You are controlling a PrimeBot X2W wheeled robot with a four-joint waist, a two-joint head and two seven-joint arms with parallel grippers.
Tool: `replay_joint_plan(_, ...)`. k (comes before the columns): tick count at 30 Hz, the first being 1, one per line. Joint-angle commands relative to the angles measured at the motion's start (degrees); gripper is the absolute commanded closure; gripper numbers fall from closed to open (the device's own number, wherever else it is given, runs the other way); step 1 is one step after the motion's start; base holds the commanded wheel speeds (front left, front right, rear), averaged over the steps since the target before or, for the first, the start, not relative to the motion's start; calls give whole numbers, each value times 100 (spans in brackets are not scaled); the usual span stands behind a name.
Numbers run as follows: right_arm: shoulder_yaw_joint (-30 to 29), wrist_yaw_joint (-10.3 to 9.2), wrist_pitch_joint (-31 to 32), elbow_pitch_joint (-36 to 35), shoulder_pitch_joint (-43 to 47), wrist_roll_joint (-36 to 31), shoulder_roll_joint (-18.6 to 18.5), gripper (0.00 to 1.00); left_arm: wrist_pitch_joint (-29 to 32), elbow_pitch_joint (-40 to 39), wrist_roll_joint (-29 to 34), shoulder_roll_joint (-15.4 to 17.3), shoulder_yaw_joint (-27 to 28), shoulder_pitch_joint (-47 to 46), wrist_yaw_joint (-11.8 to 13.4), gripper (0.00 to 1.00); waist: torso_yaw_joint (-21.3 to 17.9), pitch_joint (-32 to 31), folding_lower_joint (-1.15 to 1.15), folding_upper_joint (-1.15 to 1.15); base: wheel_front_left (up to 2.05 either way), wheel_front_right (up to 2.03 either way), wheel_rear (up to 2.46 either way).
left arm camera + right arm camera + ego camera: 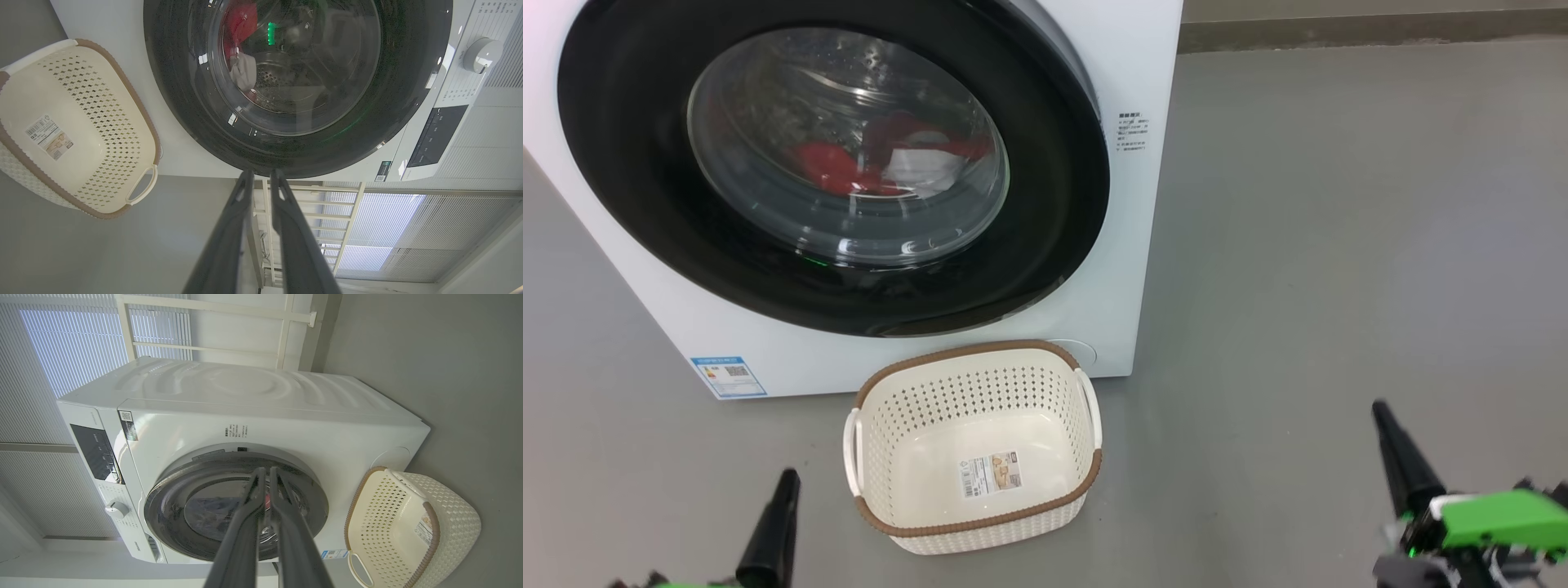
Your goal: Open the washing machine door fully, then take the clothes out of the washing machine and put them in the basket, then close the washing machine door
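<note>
Two pincers (783, 490) (1390, 433), one basket (907, 384).

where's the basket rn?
Head view: the basket sits on the floor at lower centre, right against the washing machine front, below its door.

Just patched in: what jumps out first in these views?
The washing machine door, glossy black and shut, dominates the head view's upper left. Behind its glass lie the red and white clothes. The basket stands empty on the floor right in front of the machine.
</note>
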Motion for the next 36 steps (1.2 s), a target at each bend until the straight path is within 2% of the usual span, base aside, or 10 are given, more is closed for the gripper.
replay_joint_plan(1,-1,0,-1,-9,-3,-1,-2,0,-2,-8,1,2,0,-2,0,0,0,0,0,0,0,0,0)
replay_joint_plan(5,51,0,-35,26,57,-16,23,0,-49,-2,31,-15,-17,56,-1,0,3,9,2,0,0,0,0)
replay_joint_plan(9,109,0,-92,-11,73,-50,10,0,-119,-66,90,2,-43,78,-2,0,8,-7,13,0,0,0,0)
replay_joint_plan(14,198,0,-180,-59,94,-107,-23,0,-204,-150,196,25,-67,109,-4,0,11,7,1,0,0,0,0)
replay_joint_plan(16,493,-1,-407,-50,86,-588,-195,0,-406,-305,1046,75,-107,166,-8,0,25,24,0,0,0,0,0)
replay_joint_plan(36,837,-1,-728,30,93,-1862,-344,0,-725,-457,2796,55,-124,244,-14,0,28,63,0,0,0,0,0)
